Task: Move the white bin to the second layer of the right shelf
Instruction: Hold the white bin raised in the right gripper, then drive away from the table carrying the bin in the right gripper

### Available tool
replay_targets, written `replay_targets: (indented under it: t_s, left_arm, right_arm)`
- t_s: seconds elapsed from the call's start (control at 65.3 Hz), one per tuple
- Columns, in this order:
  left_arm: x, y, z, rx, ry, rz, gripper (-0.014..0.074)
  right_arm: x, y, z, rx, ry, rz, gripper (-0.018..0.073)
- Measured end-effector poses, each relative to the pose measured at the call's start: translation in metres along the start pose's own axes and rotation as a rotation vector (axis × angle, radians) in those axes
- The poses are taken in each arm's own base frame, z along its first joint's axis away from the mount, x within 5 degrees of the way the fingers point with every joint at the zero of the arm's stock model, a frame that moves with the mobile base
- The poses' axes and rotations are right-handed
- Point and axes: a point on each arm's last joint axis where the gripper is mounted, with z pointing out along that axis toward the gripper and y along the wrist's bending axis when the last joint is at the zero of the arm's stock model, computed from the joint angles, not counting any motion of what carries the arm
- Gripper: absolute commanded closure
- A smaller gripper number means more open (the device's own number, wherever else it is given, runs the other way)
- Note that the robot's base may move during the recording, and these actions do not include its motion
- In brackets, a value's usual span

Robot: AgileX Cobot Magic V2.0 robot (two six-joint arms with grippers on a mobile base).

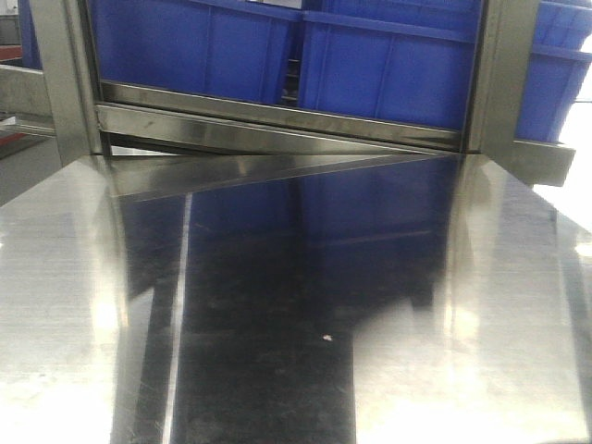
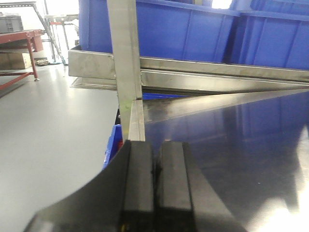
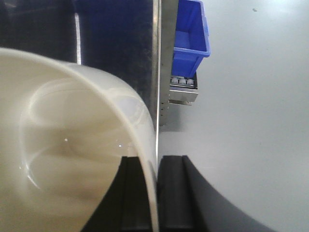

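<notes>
The white bin (image 3: 72, 159) fills the left of the right wrist view, seen from above into its glossy cream inside. My right gripper (image 3: 155, 166) is shut on its rim, one finger inside the wall and one outside. It hangs over the right edge of the steel tabletop (image 3: 116, 43). My left gripper (image 2: 157, 159) is shut and empty, over the tabletop's left edge near a steel upright post (image 2: 126, 63). The roller shelf level shows only as a few white rollers (image 3: 182, 82) under a small blue crate. The bin and both grippers are out of the front view.
Big blue crates (image 1: 277, 46) stand on the rack level behind the shiny steel tabletop (image 1: 305, 305), between two steel posts (image 1: 65, 74). A small blue crate (image 3: 191, 31) sits on a lower rack end. Grey floor (image 2: 53, 130) lies to the left, with a red-framed bench (image 2: 19, 43) far off.
</notes>
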Motion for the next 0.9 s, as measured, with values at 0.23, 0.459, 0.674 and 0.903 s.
replay_targets:
  t_s: [0.23,0.459,0.674,0.903]
  left_arm:
    - [0.0,0.0,0.0,0.0,0.0,0.0,0.0512]
    - [0.0,0.0,0.0,0.0,0.0,0.0,0.0512]
    - [0.0,0.0,0.0,0.0,0.0,0.0,0.0512]
    - [0.0,0.0,0.0,0.0,0.0,0.0,0.0512]
  right_arm:
    - [0.0,0.0,0.0,0.0,0.0,0.0,0.0506]
    - [0.0,0.0,0.0,0.0,0.0,0.0,0.0506]
    - [0.0,0.0,0.0,0.0,0.0,0.0,0.0506]
    - [0.0,0.0,0.0,0.0,0.0,0.0,0.0506]
